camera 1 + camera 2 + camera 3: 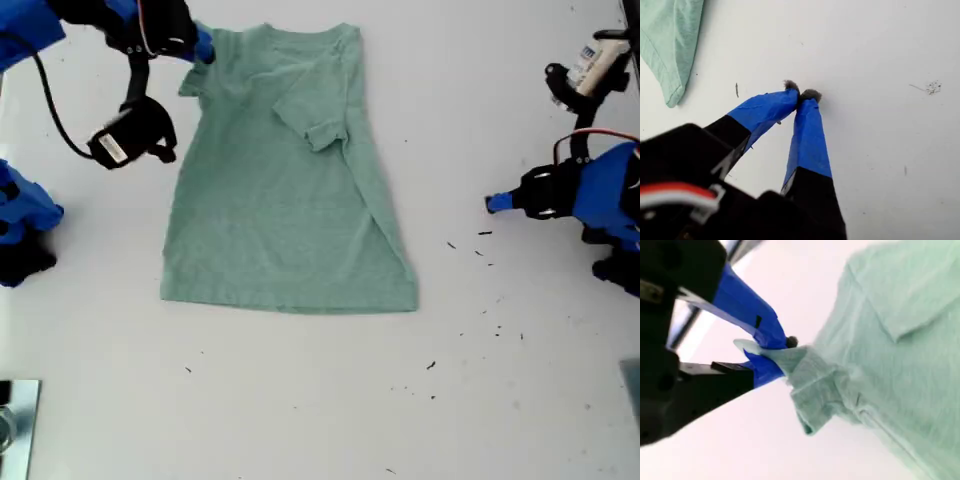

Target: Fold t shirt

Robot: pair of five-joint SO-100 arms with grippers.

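Lighting bright and even, white table [300, 420] nearly blown out, shadows super faint. Exterior view sharp enough, slightly soft. Second wrist view washed out, t shirt [900, 340] pale and hazy, close black housing blurry. First wrist view crisp at fingertips [810, 95], near body out of focus.

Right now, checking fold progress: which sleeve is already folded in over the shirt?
The sleeve on the exterior view's right lies over the t shirt; the other sleeve sticks out, pinched by my second gripper.
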